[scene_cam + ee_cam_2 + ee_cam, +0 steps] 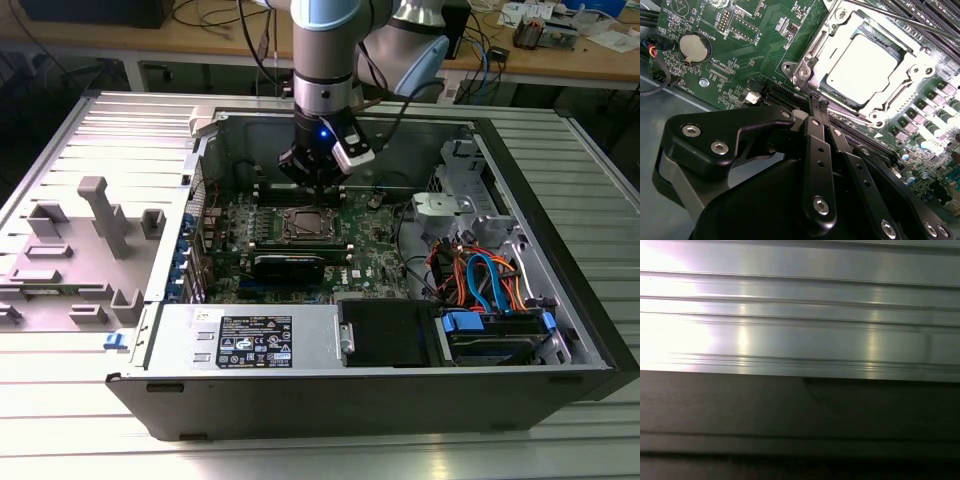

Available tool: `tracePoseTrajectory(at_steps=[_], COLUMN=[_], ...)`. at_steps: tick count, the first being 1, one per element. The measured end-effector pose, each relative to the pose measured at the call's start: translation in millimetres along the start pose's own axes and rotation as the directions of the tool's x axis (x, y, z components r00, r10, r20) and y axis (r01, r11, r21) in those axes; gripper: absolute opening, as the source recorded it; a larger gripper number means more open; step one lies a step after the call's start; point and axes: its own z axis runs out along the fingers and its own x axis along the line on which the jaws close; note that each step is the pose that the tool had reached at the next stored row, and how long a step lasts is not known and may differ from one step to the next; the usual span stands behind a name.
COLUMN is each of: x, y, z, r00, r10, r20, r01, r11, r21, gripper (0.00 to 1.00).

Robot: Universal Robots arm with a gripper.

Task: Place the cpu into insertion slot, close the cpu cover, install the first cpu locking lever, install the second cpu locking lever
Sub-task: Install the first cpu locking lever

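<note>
The black gripper point(817, 102) is closest in the second wrist view. Its two fingers point(816, 145) are pressed together at the tips, and I see nothing between them. The tips are just beside the edge of the cpu cover point(812, 55). I cannot tell if they touch it.

The cpu point(862, 67) lies flat in the insertion slot point(892, 47), with its pale grey top facing up. The cpu cover lies down around it like a silver frame, and the cpu shows through the square hole. A thin metal rod point(910, 22) runs along the far side of the cover.

Around the slot is the green motherboard point(740, 30), with a round coin battery point(694, 47) on it.

In the exterior view the gripper point(318, 178) hangs over the far side of the cpu point(308, 222), inside the open computer case point(560, 300). Orange and blue cables point(490, 280) lie at the exterior view's right. The case lies on a ribbed metal table point(100, 440).
</note>
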Motion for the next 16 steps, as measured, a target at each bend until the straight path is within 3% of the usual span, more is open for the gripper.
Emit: tracePoseTrajectory(at_steps=[16], x=[-0.7], y=[0.1], z=[5.1], r00=[1.0000], r10=[0.000], r20=[0.0000], r01=[0.000], r11=[1.0000], r21=[0.0000], gripper=[0.11])
